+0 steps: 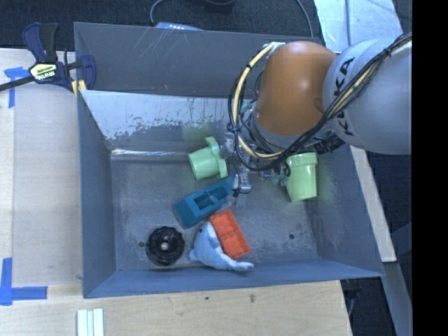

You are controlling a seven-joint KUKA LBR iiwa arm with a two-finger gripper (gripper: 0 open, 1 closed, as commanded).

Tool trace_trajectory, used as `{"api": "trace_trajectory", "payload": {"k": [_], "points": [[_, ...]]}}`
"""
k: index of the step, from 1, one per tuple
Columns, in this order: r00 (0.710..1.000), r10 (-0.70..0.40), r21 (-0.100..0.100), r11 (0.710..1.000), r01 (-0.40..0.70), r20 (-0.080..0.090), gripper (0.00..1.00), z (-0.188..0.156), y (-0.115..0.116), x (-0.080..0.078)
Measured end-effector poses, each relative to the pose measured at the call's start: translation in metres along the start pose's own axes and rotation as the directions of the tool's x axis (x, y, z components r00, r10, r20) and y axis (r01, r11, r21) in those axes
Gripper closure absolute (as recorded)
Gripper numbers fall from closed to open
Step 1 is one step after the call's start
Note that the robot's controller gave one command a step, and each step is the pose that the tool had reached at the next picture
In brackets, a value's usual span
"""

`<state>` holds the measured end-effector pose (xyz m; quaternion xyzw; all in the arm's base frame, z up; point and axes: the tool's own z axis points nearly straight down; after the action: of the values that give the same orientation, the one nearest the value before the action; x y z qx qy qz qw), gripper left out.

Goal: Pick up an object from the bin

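My gripper point(240, 182) hangs low in the middle of the bin, mostly hidden under the arm's orange cover. Its tip shows at the right end of a blue block-shaped tool point(202, 202) that lies slanted on the bin floor. Just below that lies an orange block point(229, 232), resting on a pale blue soft toy point(210, 252). A light green spool-like piece point(206, 160) lies to the gripper's left, close to the back wall. A light green cup point(302, 176) lies to its right, partly under the arm.
A black round disc point(165, 244) sits near the front left corner of the bin. The arm reaches in from the right and covers the bin's back right part. Bare floor lies along the left side and front right.
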<state>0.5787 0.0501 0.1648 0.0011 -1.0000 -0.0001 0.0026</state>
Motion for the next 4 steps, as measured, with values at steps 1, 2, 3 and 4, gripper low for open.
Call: {"api": "trace_trajectory", "payload": {"k": [1,2,3,4], "points": [[1.000,0.001,0.000,1.000,-0.001,0.008,0.00,-0.005,0.000,-0.001],[1.000,0.000,-0.001,1.000,0.000,0.009,0.00,-0.005,0.000,-0.002],[1.000,-0.018,0.000,1.000,0.018,0.009,0.00,0.003,0.008,-0.025],[1.000,0.002,-0.001,1.000,-0.002,0.011,0.00,0.020,0.027,-0.031]]}}
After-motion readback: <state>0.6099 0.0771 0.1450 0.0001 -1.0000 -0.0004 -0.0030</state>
